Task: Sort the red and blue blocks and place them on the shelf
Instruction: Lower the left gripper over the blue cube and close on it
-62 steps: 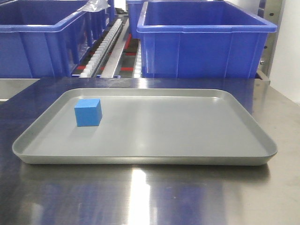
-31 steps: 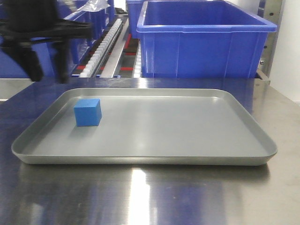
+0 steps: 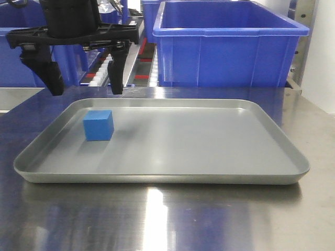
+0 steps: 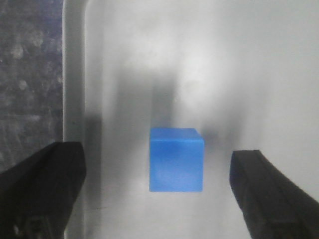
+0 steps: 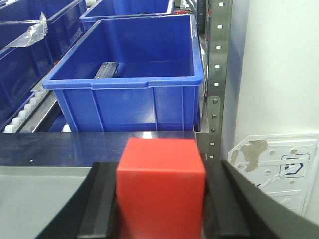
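Here, the light blue block (image 3: 98, 125) sits flat in the left part of the shallow grey tray (image 3: 157, 178), near the left rim and touching nothing else. Above it hangs the left gripper (image 3: 85, 86), its jaws spread wide; in the wrist view one black finger shows on either side of the cube, both clear of it. The red block (image 5: 160, 184) is pinched between the pads of the right gripper (image 5: 162, 214), held up in front of a large dark-blue bin (image 5: 124, 99) that stands on the shelf (image 5: 215, 74). The tray rests on the steel tabletop (image 3: 209, 225), with white roller tracks (image 3: 116, 55) behind it.
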